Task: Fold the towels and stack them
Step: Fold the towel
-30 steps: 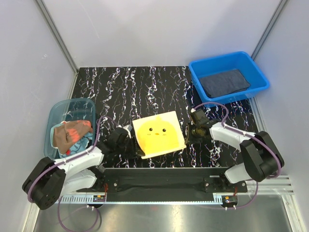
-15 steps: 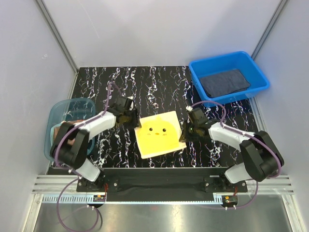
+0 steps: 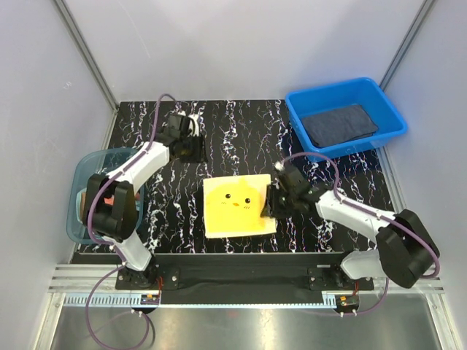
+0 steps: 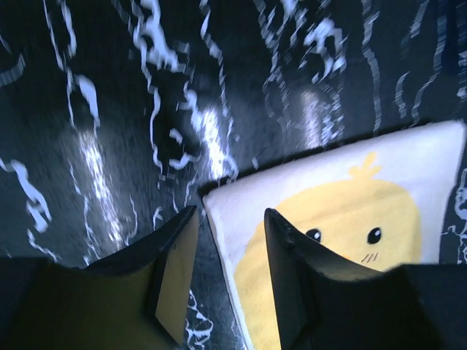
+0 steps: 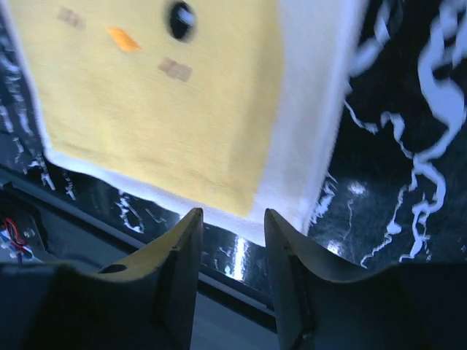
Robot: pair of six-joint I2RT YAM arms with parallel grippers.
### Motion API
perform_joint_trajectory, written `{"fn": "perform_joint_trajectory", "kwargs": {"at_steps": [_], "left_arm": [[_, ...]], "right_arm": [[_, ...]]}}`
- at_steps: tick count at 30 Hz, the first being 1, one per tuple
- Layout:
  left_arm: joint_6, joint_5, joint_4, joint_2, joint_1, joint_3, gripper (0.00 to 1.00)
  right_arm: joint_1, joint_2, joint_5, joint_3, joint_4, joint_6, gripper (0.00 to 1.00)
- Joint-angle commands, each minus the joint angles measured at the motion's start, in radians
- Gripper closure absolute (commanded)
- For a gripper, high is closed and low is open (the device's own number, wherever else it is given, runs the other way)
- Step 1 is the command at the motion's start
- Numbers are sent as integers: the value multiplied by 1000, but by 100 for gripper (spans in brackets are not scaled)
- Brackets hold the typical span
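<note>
A pale yellow towel with a chick face lies flat at the table's front centre. My right gripper hovers at its right edge, jaws open and empty; in the right wrist view the towel lies just beyond the open gripper. My left gripper hangs above the bare table, behind and left of the towel, open with nothing in it; the left wrist view shows the towel's corner past the gripper. A dark slate-blue towel lies in the blue bin. A red towel shows in the tub, partly hidden by my left arm.
The blue plastic bin stands at the back right corner. A translucent teal tub sits at the left edge. The black marbled tabletop ends at grey walls on three sides and a rail at the front.
My left arm has swung from the towel's near-left side up and away to the back left. My right gripper slid in to the towel's right edge and opened wider. The towel shifted slightly.
</note>
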Motion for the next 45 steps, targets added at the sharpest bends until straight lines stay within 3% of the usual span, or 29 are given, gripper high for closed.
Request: {"fn": "perform_joint_trajectory", "kwargs": {"at_steps": [1, 8, 12, 18, 22, 34, 45], "left_arm": [[241, 144, -14, 5, 11, 93, 53], [411, 255, -56, 120, 17, 104, 53], [461, 246, -90, 200, 18, 111, 54], [493, 223, -97, 254, 23, 128, 54], [507, 199, -116, 295, 25, 141, 55], [530, 163, -131, 317, 28, 187, 55], [578, 134, -155, 326, 34, 211, 55]], "right_arm": [[-22, 38, 6, 236, -57, -227, 52], [-173, 409, -276, 675, -304, -637, 43], [-211, 622, -344, 918, -468, -887, 38], [-255, 799, -381, 1118, -637, -1102, 37], [-275, 883, -358, 1190, -709, -1168, 38], [-320, 943, -387, 1183, -668, -1254, 42], [-337, 966, -434, 1187, -619, -1294, 64]]}}
